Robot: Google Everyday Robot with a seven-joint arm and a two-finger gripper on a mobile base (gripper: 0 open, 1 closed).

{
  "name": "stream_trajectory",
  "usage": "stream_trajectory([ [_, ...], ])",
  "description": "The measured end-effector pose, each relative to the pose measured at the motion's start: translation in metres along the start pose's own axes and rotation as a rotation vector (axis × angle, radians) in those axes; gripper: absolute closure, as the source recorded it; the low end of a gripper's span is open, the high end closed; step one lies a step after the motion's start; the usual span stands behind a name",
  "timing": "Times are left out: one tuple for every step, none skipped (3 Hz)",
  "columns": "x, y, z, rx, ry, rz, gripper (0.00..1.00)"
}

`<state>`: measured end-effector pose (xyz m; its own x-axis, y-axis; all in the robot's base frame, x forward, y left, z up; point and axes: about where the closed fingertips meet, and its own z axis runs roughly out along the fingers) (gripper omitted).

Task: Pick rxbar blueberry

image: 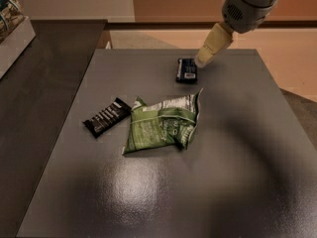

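The rxbar blueberry [186, 70] is a small dark navy bar with a white label patch. It lies flat near the far edge of the grey table [237, 152]. My gripper [202, 62] hangs from the arm at the upper right, its pale tip just to the right of the bar's far end and above it. It holds nothing that I can see.
A crumpled green snack bag [162, 123] lies at the table's middle. A longer black bar with white lettering [107, 117] lies to its left. A dark counter [39, 78] adjoins the table's left side, with a white shelf unit [12, 31] at far left.
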<state>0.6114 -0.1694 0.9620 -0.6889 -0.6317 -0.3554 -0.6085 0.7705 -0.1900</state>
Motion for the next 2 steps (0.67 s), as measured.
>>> stream_trajectory([
  [-0.019, -0.003, 0.024, 0.010, 0.008, 0.134, 0.00],
  [-0.032, -0.003, 0.045, 0.052, 0.033, 0.259, 0.00],
])
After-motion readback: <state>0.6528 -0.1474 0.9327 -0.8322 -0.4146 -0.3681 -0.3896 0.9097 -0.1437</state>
